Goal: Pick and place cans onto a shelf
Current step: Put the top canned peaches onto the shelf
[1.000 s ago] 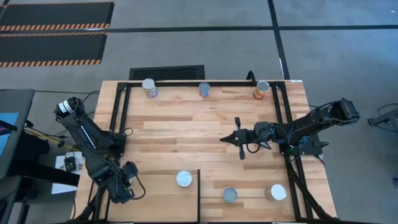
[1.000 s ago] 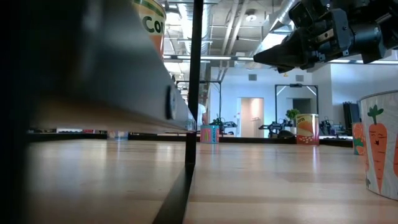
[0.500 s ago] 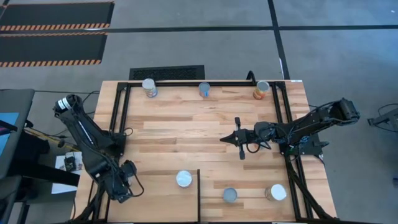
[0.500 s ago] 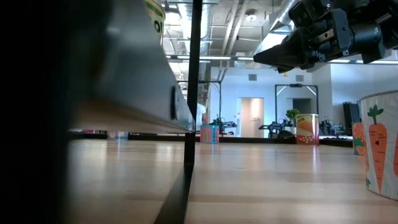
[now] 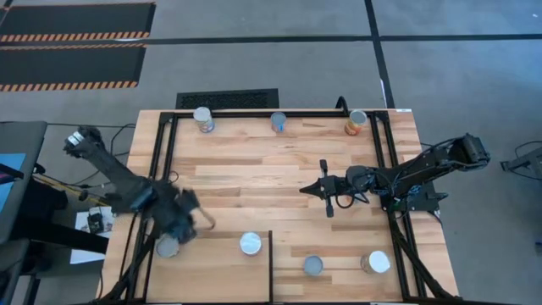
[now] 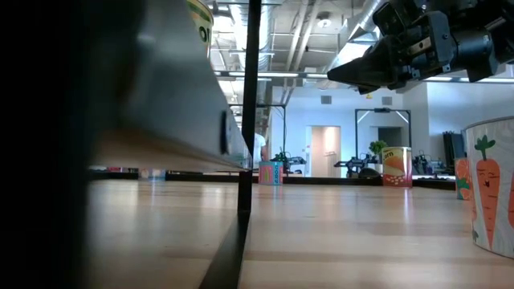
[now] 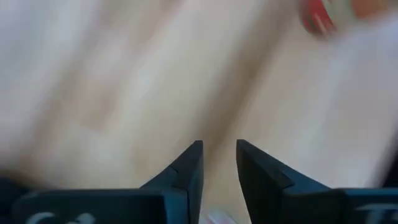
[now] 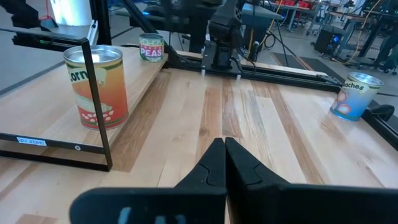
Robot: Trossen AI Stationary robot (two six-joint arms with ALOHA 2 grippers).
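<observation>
Grey floor [image 5: 279, 68] w/ hazard-striped mats [image 5: 72, 42]

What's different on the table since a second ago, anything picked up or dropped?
The left gripper has pulled up and inward from the near left corner of the table, leaving a can standing there where it had been; its fingers are slightly apart and hold nothing. The right gripper has not moved: shut, empty, over mid-table. The other six cans stay put, three along the far edge and three along the near edge.

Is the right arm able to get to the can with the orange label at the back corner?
Probably yes. The right gripper hangs shut over bare planks mid-table, and no other can lies between it and the orange can. That can stands against the black bars at the back edge, which may crowd the fingers.
</observation>
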